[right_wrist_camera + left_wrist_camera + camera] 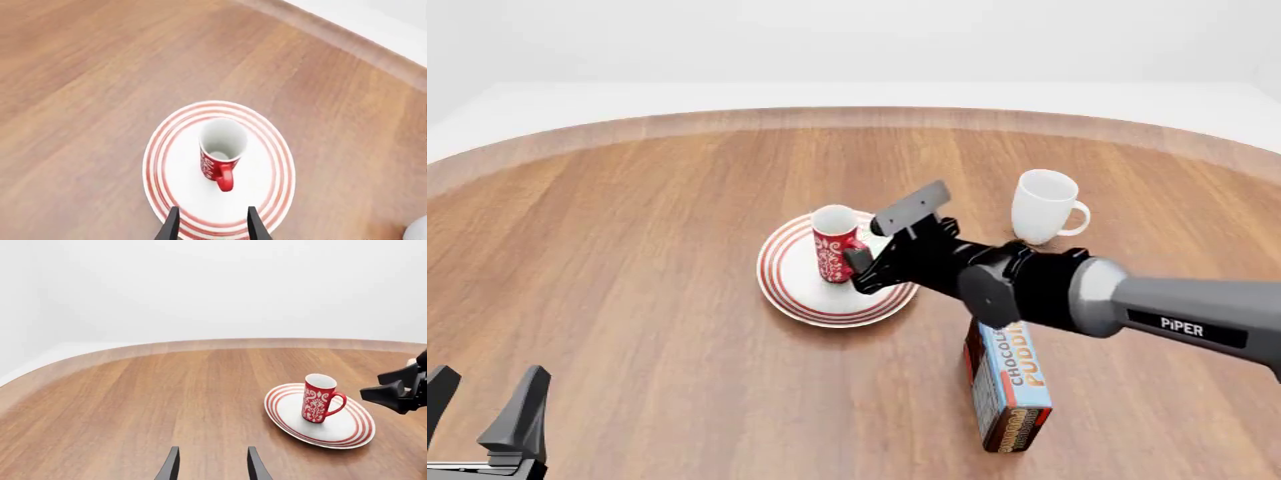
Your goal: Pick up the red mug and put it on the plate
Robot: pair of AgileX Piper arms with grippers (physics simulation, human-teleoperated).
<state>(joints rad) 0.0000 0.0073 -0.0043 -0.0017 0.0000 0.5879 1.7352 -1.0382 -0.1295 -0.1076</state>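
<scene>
The red mug (834, 243) is standing upright on the plate (801, 298), its loop handle facing the right gripper (888, 245), which is hanging just beside it with fingers spread and holding nothing. Glossy ceramic is sitting on warm wood grain: the round plate is wearing red rings, while the left gripper (487, 400) is idling open, well apart

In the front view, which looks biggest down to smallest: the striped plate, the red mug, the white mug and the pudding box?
1. Round white plate with red rings
2. Chocolate pudding box, though it sits nearer the camera
3. Plain white mug
4. Red patterned mug, partly hidden
</scene>
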